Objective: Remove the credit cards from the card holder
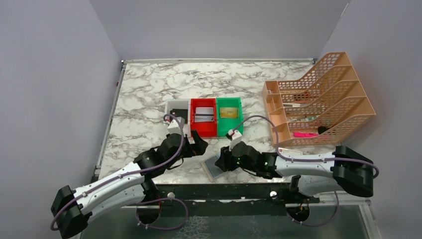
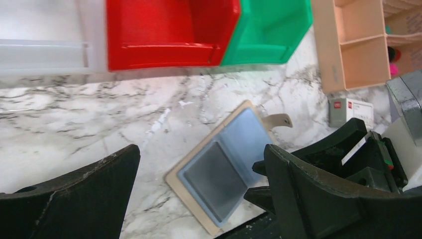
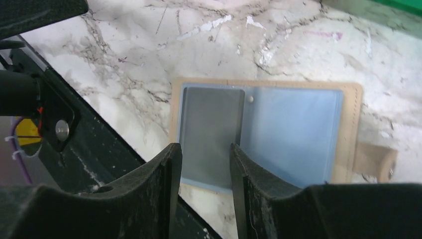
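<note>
The tan card holder [image 1: 213, 169] lies open and flat near the table's front edge, its bluish sleeves facing up and its snap tab [image 3: 374, 160] sticking out. A grey credit card [image 3: 211, 130] sits in one sleeve; the other sleeve [image 3: 293, 129] looks pale blue. My right gripper [image 3: 205, 154] hovers over the grey card's near edge, its jaws a narrow gap apart with nothing between them. My left gripper [image 2: 199, 199] is wide open just above and to the left of the holder [image 2: 239, 134]. More cards lie in the red bin [image 1: 202, 114], and a gold one lies in the green bin [image 1: 228, 112].
White [image 1: 175, 105], red [image 1: 203, 131] and green [image 1: 230, 131] bins stand in a row behind the grippers. A peach file organiser [image 1: 323, 99] stands at the right. A white oblong box with a red mark [image 2: 351, 110] lies beside it. A black rail [image 1: 224, 191] runs along the front edge.
</note>
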### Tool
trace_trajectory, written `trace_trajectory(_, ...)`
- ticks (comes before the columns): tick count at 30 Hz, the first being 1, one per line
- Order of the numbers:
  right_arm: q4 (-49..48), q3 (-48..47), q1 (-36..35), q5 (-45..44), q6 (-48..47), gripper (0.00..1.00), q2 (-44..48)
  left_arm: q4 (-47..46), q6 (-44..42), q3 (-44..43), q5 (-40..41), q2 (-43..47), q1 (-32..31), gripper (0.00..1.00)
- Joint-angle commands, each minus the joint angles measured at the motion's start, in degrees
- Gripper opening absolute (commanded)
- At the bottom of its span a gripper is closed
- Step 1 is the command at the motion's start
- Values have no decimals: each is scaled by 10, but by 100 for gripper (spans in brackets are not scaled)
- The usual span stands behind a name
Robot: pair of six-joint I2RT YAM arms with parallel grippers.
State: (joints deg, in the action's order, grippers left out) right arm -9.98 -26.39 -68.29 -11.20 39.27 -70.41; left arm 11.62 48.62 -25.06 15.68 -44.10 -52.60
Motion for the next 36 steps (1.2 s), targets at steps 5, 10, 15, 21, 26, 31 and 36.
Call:
trace_trajectory(5, 73, -102, -26, -37, -70, 47, -107, 114, -7, -2, 70, 19, 30, 99)
trace_trajectory(10, 130, -147, -51, -89, -77, 52, -159, 108, -25, -5, 53, -5, 50, 99)
trace_trajectory(15, 192, -187, -69, -145, -73, 58, -206, 106, -33, -5, 46, -3, 59, 99)
trace_trajectory(21, 223, -219, -90, -166, -73, 52, -254, 105, -36, -2, 40, 13, 64, 99)
trace_trajectory(26, 232, -231, -98, -185, -54, 36, -271, 105, -39, 0, 36, 19, 67, 99)
trace_trajectory(31, 210, -218, -99, -174, -36, 29, -258, 104, -41, 0, 27, 17, 68, 99)
trace_trajectory(36, 204, -218, -99, -174, -18, 24, -246, 97, -41, 5, 19, 18, 69, 99)
